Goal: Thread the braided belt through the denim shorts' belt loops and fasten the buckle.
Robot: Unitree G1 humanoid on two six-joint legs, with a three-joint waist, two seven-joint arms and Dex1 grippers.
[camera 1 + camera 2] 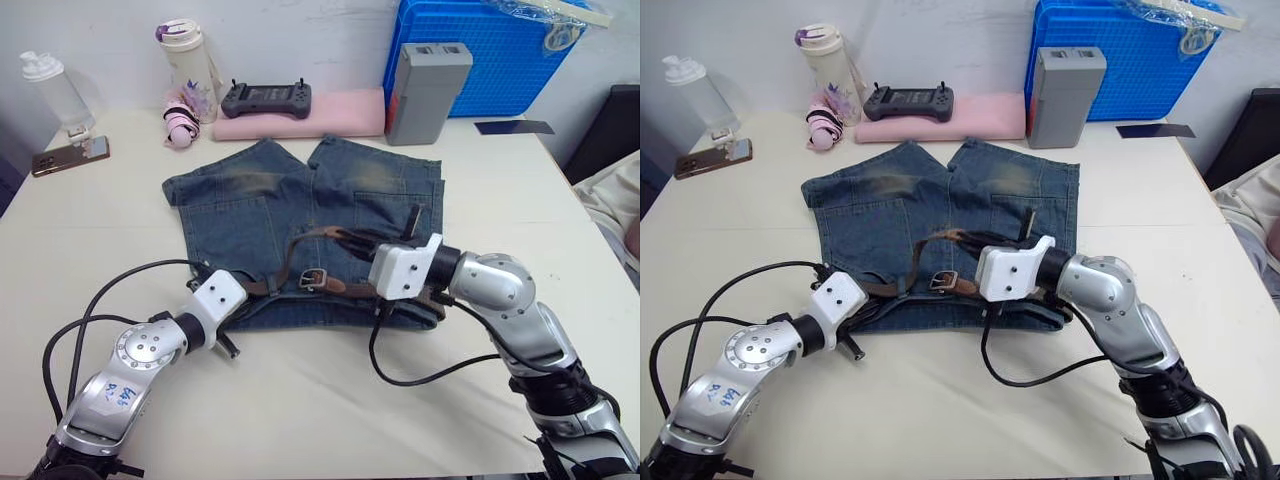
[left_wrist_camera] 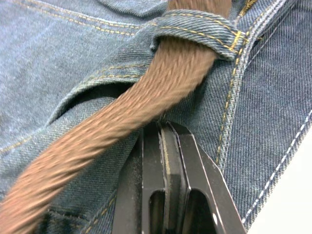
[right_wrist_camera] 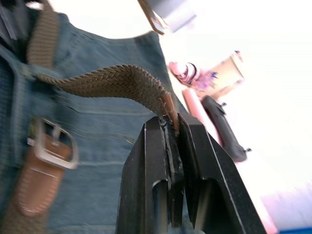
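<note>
Belt (image 1: 300,262) first: the braided belt runs left to right along the near waistband of the denim shorts (image 1: 300,195), already passing under a belt loop (image 2: 197,27) at the left, where it is blurred in the left wrist view. Its tan tip (image 3: 169,108) is pinched between the closed fingers of the right gripper (image 3: 168,124), lifted above the shorts just right of the buckle (image 1: 314,278). The buckle lies flat on the waistband, left of and nearer than that tip, so I judge the right arm best placed to feed it. The left gripper (image 2: 163,129) is closed, fingers pressed on the denim beside the loop. On the left arm, handwritten blue marks are illegible.
</note>
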